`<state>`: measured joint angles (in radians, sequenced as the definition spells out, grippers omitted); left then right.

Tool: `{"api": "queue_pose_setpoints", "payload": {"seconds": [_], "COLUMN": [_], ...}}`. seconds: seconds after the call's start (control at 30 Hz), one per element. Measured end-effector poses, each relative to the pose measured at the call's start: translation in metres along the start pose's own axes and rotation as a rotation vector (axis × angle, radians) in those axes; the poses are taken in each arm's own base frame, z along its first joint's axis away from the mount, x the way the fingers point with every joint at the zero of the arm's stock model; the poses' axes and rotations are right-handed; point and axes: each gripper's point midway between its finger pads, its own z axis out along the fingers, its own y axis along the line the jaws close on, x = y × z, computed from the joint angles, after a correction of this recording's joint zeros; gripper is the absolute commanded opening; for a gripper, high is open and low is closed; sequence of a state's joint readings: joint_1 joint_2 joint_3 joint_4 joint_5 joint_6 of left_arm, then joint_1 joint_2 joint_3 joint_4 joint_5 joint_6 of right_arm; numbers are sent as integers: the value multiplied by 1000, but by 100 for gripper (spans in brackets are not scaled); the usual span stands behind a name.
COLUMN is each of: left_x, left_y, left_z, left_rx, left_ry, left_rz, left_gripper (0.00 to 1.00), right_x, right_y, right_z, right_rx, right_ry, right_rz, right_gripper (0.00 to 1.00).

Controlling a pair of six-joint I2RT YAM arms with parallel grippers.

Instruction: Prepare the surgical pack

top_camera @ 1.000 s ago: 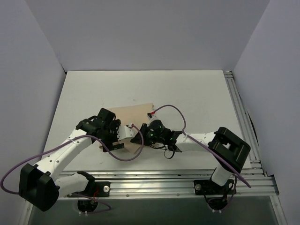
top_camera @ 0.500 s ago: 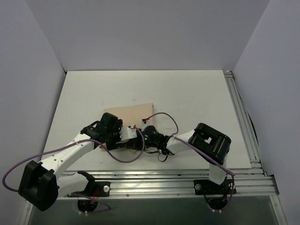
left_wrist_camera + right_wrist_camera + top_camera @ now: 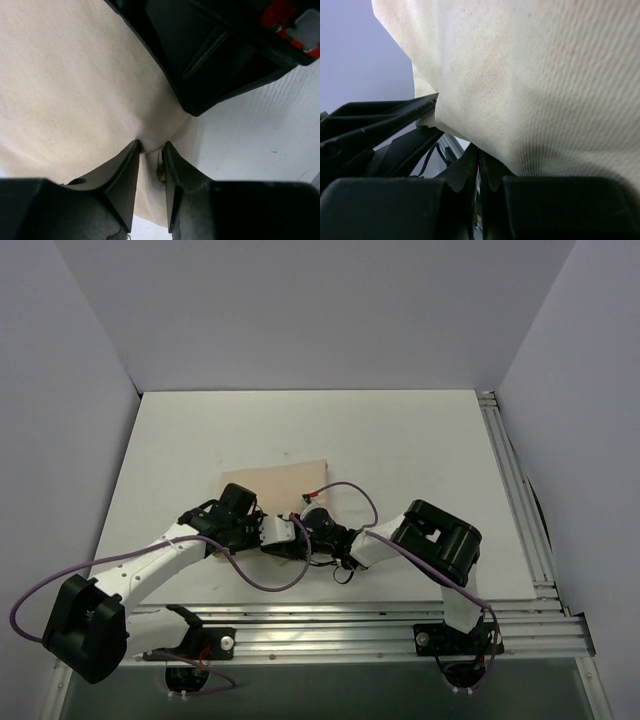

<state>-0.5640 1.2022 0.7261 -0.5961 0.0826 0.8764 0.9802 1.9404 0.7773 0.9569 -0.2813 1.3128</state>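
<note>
White surface (image 3: 420,450), pale walls on three sides. Tan cloth (image 3: 275,485) is laid flat left of centre, towards the near side. Its long axis is seen running left to right, the right end tipped slightly away. Both pincers are met at its near edge, almost touching. Left pincer (image 3: 150,152) is closing on a small raised fold of cloth. Right pincer (image 3: 479,157) is closed to a thin slit on the cloth's edge, with cloth draped over it.
</note>
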Motion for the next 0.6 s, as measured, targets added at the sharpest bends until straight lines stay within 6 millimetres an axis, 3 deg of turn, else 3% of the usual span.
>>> {"api": "queue_pose_setpoints", "payload": {"seconds": [0.07, 0.1, 0.17, 0.6], "left_x": [-1, -1, -3, -18], "left_y": [-1, -2, 0, 9], "left_z": [0, 0, -2, -15], "left_rx": [7, 9, 8, 4], "left_ry": [-3, -5, -9, -64], "left_rz": [0, -1, -4, -126], "left_gripper": [23, 11, 2, 2], "right_x": [-1, -1, -3, -16], "right_y": [1, 1, 1, 8], "right_z": [0, 0, 0, 4], "right_rx": [-3, -4, -5, -32], "right_ry": [-2, -3, -6, -34], "right_rz": [3, 4, 6, 26], "right_gripper": [0, 0, 0, 0]}}
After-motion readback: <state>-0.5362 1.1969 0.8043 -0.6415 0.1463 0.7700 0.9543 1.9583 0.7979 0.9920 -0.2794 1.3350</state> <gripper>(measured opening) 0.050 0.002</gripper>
